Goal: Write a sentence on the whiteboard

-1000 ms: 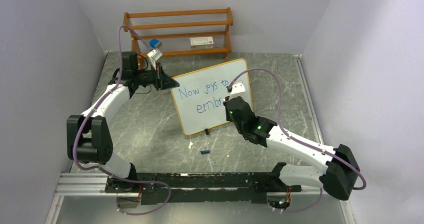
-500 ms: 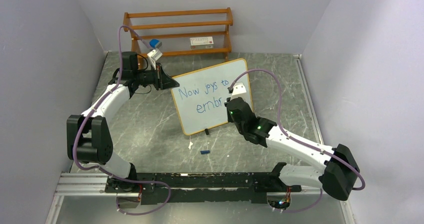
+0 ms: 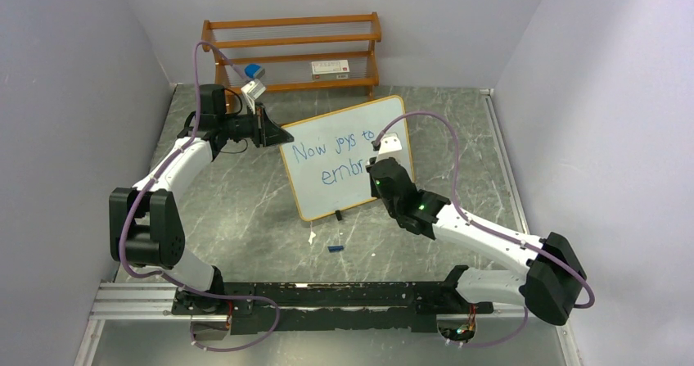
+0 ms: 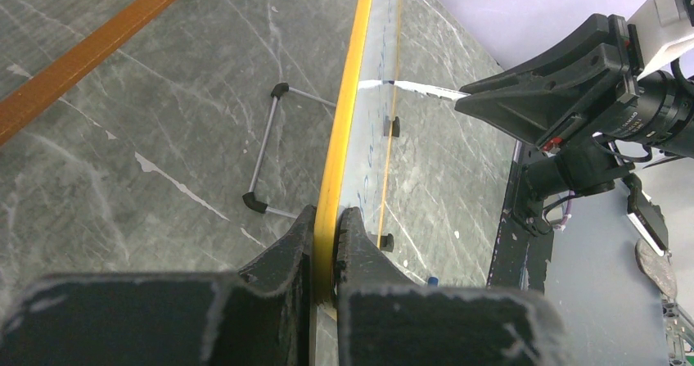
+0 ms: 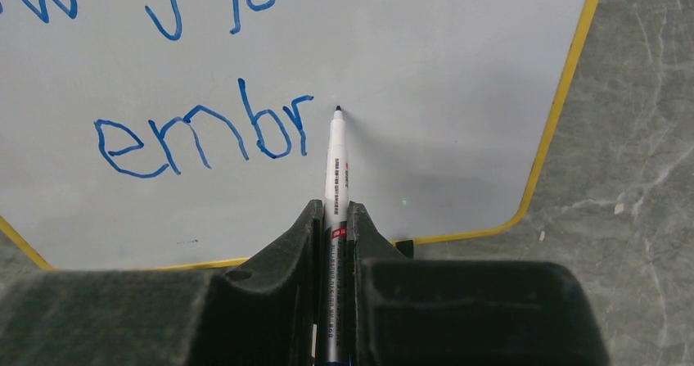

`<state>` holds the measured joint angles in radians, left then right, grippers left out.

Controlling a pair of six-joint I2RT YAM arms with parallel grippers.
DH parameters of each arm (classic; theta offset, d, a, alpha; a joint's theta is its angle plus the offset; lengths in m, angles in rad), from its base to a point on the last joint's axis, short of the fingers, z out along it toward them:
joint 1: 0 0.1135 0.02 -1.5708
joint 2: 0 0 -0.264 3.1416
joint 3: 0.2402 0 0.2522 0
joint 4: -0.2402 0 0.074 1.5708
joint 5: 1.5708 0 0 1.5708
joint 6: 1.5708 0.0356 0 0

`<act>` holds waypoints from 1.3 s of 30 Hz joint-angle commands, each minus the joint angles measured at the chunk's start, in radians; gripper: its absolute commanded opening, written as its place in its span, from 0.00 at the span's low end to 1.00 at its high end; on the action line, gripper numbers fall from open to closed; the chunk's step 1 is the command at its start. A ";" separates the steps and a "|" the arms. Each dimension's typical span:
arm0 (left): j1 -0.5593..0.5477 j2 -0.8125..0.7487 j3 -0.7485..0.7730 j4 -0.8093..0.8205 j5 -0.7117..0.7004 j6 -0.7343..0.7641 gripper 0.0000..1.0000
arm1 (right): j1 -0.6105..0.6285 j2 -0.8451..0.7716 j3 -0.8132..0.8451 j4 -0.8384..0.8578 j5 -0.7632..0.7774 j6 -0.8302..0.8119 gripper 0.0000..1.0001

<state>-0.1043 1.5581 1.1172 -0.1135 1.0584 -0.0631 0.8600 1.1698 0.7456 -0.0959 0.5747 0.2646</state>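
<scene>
The whiteboard stands tilted on the table, white with a thin orange frame. On it the sentence reads "Now joys to" in blue, with "embr" on the row below. My left gripper is shut on the board's left edge; in the left wrist view its jaws pinch the yellow frame. My right gripper is shut on a white marker. The marker's tip sits at the board just right of the "r". From above, the right gripper is over the board's right part.
A brown wooden shelf rack stands at the back wall, holding a white box and a blue-and-white thing. A small blue cap lies on the table in front of the board. The board's wire stand props it from behind.
The right arm's elbow has drifted slightly left. The lettering and the left arm look the same.
</scene>
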 commanded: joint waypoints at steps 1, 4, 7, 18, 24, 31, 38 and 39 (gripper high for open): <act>-0.054 0.076 -0.053 -0.115 -0.226 0.160 0.05 | -0.007 0.010 0.005 0.047 0.010 -0.013 0.00; -0.054 0.074 -0.054 -0.114 -0.227 0.157 0.05 | -0.007 0.010 0.008 0.055 -0.005 -0.018 0.00; -0.054 0.075 -0.053 -0.114 -0.226 0.158 0.05 | -0.007 0.011 0.009 0.053 -0.018 -0.021 0.00; -0.054 0.077 -0.053 -0.115 -0.227 0.157 0.05 | -0.007 0.014 0.015 0.004 -0.062 -0.010 0.00; -0.054 0.076 -0.053 -0.115 -0.227 0.158 0.05 | -0.008 0.011 0.009 -0.026 -0.072 0.007 0.00; -0.054 0.078 -0.054 -0.116 -0.228 0.159 0.05 | -0.008 0.006 -0.003 -0.053 -0.074 0.014 0.00; -0.054 0.080 -0.053 -0.115 -0.226 0.158 0.05 | -0.007 0.007 -0.009 -0.070 -0.063 0.017 0.00; -0.054 0.080 -0.053 -0.115 -0.226 0.158 0.05 | -0.008 0.007 -0.009 -0.072 -0.059 0.019 0.00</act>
<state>-0.1043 1.5600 1.1175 -0.1135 1.0580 -0.0631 0.8585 1.1751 0.7460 -0.1280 0.5079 0.2722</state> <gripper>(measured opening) 0.092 0.132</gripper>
